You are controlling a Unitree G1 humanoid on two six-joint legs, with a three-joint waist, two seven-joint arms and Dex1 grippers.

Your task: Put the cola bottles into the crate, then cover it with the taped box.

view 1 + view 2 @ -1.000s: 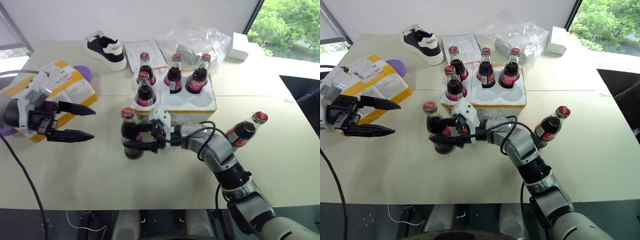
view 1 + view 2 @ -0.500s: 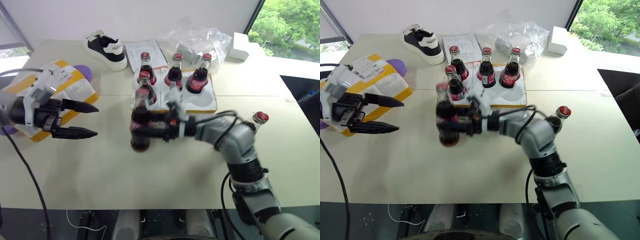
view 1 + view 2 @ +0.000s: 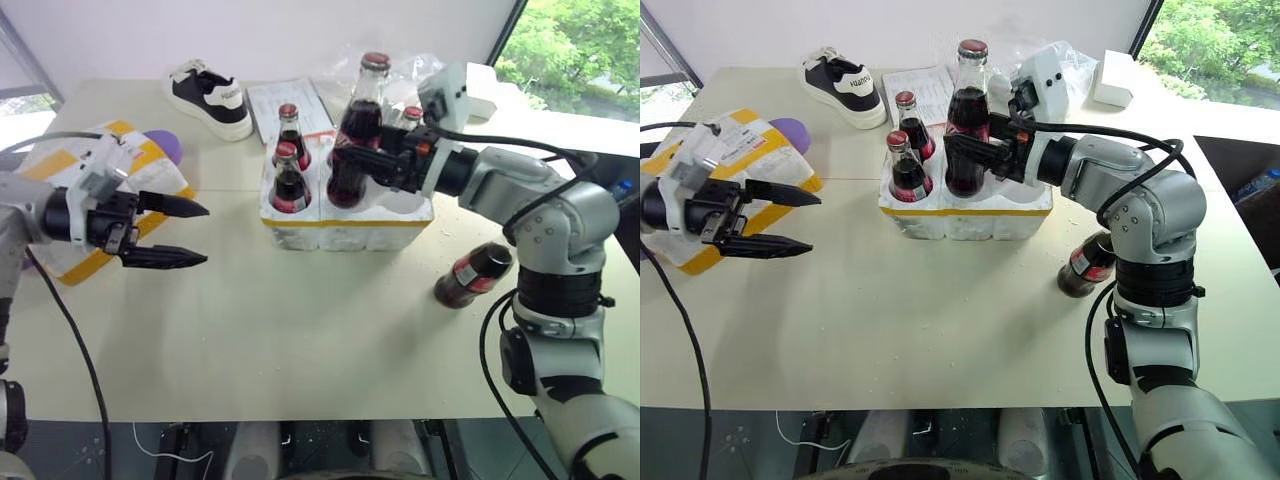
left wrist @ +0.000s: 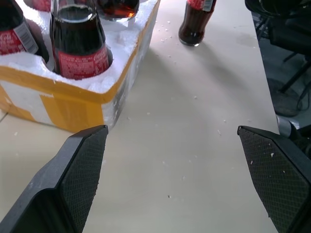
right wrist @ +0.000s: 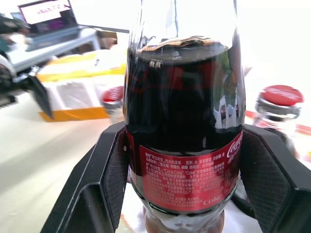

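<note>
The right gripper (image 3: 352,160) is clenched around the belly of a cola bottle (image 3: 355,130), holding it upright above the crate (image 3: 345,222) (its red cap rides higher than every other bottle on the table). Several more bottles stand in the crate's wells, and one bottle (image 3: 472,275) stands on the table (image 3: 300,340) just beside the crate, under the right arm. The left gripper (image 3: 165,233) hangs with jaws spread wide and nothing between them, in front of the taped box (image 3: 135,165), well apart from the crate.
</note>
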